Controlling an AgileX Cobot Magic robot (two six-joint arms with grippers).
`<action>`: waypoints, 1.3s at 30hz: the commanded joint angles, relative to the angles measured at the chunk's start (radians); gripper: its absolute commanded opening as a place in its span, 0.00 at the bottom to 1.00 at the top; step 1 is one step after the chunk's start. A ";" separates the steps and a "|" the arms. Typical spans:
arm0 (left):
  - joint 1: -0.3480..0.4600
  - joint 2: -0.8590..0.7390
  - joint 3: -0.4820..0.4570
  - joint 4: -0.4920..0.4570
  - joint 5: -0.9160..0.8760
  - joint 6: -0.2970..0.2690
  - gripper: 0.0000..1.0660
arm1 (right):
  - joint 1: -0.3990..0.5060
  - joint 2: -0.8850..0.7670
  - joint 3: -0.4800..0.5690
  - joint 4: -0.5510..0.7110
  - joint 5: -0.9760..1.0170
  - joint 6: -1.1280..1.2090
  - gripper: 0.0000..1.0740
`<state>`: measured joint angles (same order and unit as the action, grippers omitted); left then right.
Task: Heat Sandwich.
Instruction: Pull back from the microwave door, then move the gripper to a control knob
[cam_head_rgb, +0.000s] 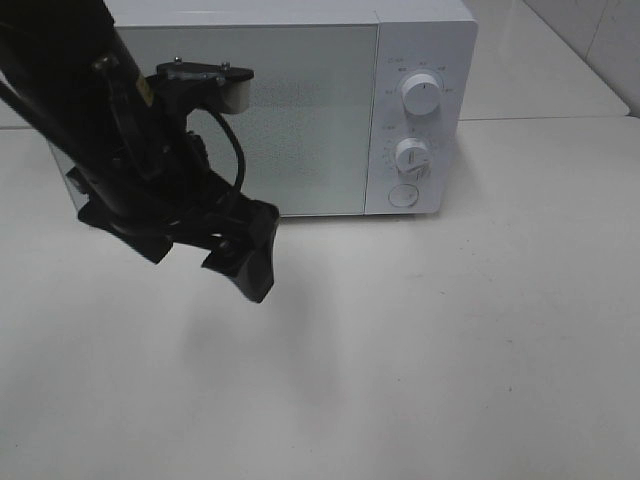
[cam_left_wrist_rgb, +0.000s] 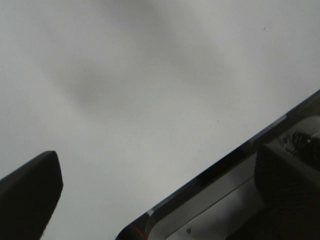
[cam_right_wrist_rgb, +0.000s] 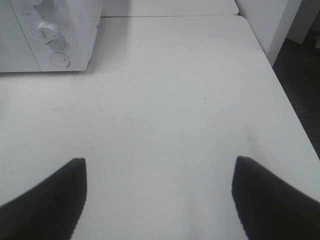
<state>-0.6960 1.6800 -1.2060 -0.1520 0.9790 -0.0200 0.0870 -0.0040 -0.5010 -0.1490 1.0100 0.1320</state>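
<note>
The sandwich is out of view. A white microwave (cam_head_rgb: 300, 110) stands at the back of the table with its door shut. My left gripper (cam_head_rgb: 240, 262) hangs just in front of the door's lower left part. In the left wrist view the left gripper (cam_left_wrist_rgb: 160, 195) is open, its fingers wide apart with only bare table and a metal stand past the table's edge (cam_left_wrist_rgb: 210, 200) between them. My right gripper (cam_right_wrist_rgb: 160, 200) is open over bare table, to the right of the microwave (cam_right_wrist_rgb: 75, 30), and holds nothing. It does not show in the high view.
Two knobs (cam_head_rgb: 422, 95) (cam_head_rgb: 411, 155) and a round button (cam_head_rgb: 403, 195) sit on the microwave's right panel. The white table (cam_head_rgb: 450, 350) spreads in front. Its right edge (cam_right_wrist_rgb: 295, 115) drops to a dark floor.
</note>
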 joint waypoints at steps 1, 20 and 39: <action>0.001 -0.008 -0.005 0.037 0.096 -0.037 0.92 | -0.003 -0.027 0.001 0.001 -0.015 -0.012 0.70; 0.238 -0.180 -0.005 0.047 0.228 -0.040 0.92 | -0.003 -0.027 0.001 0.001 -0.015 -0.012 0.70; 0.589 -0.503 0.182 0.049 0.283 0.000 0.92 | -0.003 -0.027 0.001 0.000 -0.015 -0.011 0.70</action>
<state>-0.1120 1.1850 -1.0300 -0.0970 1.2140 -0.0230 0.0870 -0.0040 -0.5010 -0.1490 1.0100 0.1320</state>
